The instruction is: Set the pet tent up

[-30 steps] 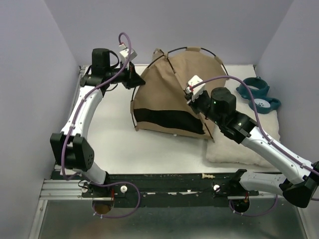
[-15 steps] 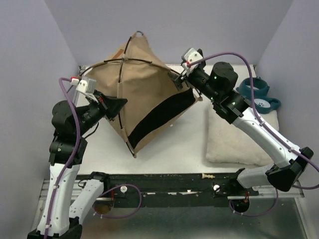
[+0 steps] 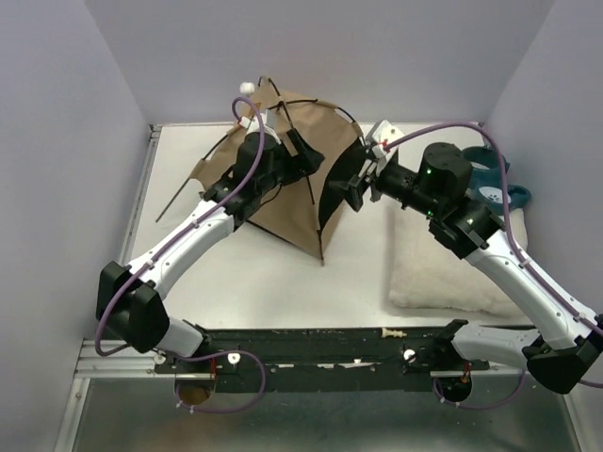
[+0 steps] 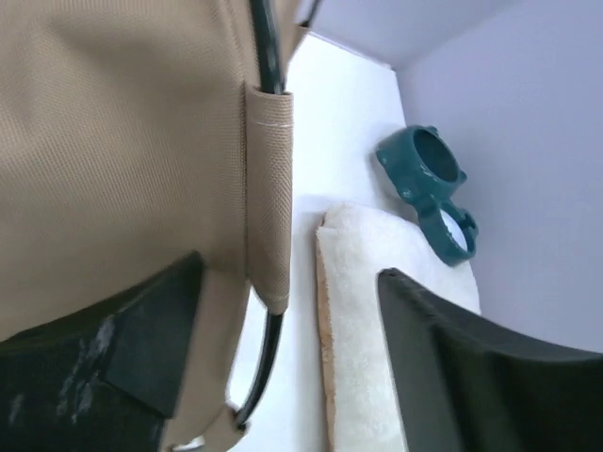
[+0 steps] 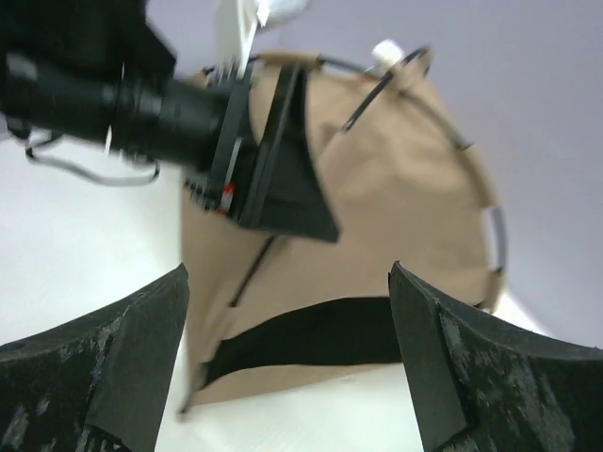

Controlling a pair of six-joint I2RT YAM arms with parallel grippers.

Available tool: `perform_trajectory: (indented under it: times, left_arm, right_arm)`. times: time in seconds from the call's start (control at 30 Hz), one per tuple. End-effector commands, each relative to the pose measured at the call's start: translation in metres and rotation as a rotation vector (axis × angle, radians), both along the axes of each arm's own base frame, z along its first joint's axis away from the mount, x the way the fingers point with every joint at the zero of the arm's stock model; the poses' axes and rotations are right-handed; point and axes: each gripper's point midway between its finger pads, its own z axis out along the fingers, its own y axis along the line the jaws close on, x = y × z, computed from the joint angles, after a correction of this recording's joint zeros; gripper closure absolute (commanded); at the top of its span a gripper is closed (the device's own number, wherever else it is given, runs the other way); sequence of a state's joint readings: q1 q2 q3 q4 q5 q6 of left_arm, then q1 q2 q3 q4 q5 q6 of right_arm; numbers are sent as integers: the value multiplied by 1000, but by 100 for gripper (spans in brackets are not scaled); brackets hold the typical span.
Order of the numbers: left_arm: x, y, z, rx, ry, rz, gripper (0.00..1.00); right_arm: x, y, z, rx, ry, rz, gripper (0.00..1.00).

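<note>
Righting the tilted tan fabric pet tent (image 3: 283, 218), left pincer (image 4: 287, 268) and right pincer (image 5: 287, 268) spread, I must next grip and level it.

place: robot lab cell | evid: plain lilac walls (image 3: 57, 113), white table (image 3: 264, 278), alu mount rail (image 3: 113, 356)

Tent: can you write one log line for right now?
tent: tilted, not set up | left gripper: open, astride pole | right gripper: open, empty, beside tent
</note>
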State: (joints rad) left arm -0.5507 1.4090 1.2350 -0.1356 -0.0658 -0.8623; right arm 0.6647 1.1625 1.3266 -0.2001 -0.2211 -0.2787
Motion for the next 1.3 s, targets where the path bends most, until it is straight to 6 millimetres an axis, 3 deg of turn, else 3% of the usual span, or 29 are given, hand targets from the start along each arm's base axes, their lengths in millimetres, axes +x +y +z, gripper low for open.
perform_trajectory:
  times: [0.0,0.13,0.23,0.37,0.47,0.6,0.63,0.67,0.73,0.77,0.87,0.93,1.03,1.13,1.27]
  left_arm:
    - [-15,-2,115,-109,-315,-137,2]
    - [-58,45,152,-111,-484,-366,1]
    - [-75,80,157,-44,-488,-405,1]
    - [-84,124,134,195,-448,-318,1]
    - [-86,161,121,269,-411,-201,1]
    - [-90,190,107,328,-342,-99,1]
    - [-89,194,101,338,-318,-79,1]
    - [-90,198,97,344,-299,-66,1]
    - [-88,206,93,341,-272,-25,1]
    - [-88,209,93,338,-272,-13,1]
    - [-88,211,107,338,-318,-8,1]
    - [-89,208,123,337,-370,-25,1]
    - [-96,198,139,330,-427,-75,1]
    - [-102,188,140,308,-432,-144,1]
    - [-114,170,135,254,-452,-255,1]
  right_arm:
    - [-10,-3,-67,-62,198,-10,7]
    - [2,1,-67,-30,175,-36,7]
    - [18,23,-78,-32,228,-7,7]
    - [57,50,-95,-61,260,-33,7]
    - [73,71,-96,-65,269,5,7]
    - [96,87,-94,-79,282,-6,13]
    - [102,86,-91,-84,272,-31,21]
    - [108,86,-91,-95,265,-49,36]
    - [116,82,-85,-104,231,-88,82]
    - [115,81,-75,-95,200,-84,99]
    - [106,73,-46,-68,99,-52,99]
    - [90,65,-15,-15,33,-11,99]
    - [72,45,14,37,-54,70,99]
    - [69,20,13,25,-74,148,99]
    - [83,-7,-6,-44,-69,248,99]
